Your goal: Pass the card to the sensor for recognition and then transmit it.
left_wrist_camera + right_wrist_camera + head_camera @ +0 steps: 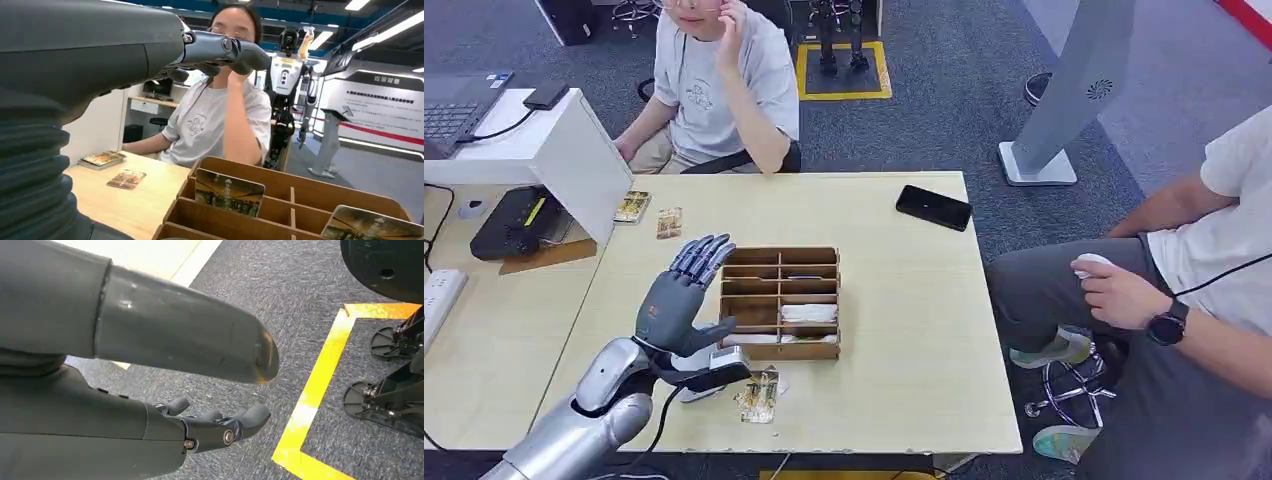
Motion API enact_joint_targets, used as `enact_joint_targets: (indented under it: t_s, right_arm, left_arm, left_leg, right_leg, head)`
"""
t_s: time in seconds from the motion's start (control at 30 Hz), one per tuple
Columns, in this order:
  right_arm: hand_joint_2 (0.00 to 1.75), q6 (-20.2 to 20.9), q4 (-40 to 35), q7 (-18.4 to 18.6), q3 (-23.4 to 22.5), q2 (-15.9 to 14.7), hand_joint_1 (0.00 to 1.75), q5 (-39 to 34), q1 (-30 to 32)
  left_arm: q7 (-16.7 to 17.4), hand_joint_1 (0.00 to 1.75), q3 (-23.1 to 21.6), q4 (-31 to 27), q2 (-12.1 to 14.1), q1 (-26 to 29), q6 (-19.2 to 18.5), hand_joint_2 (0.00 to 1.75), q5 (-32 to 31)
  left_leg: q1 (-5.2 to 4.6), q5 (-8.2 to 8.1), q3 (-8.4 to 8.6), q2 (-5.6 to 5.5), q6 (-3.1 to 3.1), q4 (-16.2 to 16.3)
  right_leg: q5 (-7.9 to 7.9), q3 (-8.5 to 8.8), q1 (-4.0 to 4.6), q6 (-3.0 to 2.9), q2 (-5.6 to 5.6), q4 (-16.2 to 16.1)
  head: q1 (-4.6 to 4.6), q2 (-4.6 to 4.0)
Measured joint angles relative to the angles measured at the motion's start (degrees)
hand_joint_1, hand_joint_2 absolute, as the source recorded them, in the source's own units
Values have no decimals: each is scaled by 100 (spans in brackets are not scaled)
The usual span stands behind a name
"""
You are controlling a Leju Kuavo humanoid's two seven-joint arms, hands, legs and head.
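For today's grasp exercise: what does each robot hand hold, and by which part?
Nothing: the left hand hovers beside the wooden organizer, fingers spread; the right hand hangs empty.

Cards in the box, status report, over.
Left hand open, raised beside wooden divider box. Right hand empty, hanging over carpet. Cards upright in slots, untouched. Nothing blocking.

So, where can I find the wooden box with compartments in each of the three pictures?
Head view: the light wooden box with compartments sits mid-table, just right of the raised left hand.
Left wrist view: the box fills the lower right, with cards standing in it.
Right wrist view: not in it; grey carpet and yellow floor tape lie beyond the right hand.
Shared landmark: the seated person in a grey T-shirt, behind the table.
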Motion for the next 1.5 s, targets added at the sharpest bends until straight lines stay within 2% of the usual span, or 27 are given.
enact_joint_targets:
  t_s: [0.33,1.5]
  right_arm:
    - [0,-7,0,15,-64,15,0,7,-10]
    - [0,-33,0,33,-120,37,0,33,-25]
  left_arm:
    - [9,0,2,96,-127,-38,4,175,50]
    - [109,0,2,406,-264,-93,-4,175,66]
  left_leg:
    - [0,0,0,-1,0,0]
    - [0,0,0,-1,0,0]
  right_leg:
    - [0,0,0,0,-1,0]
    - [0,0,0,0,-1,0]
  head:
    - [-2,0]
    - [-2,0]
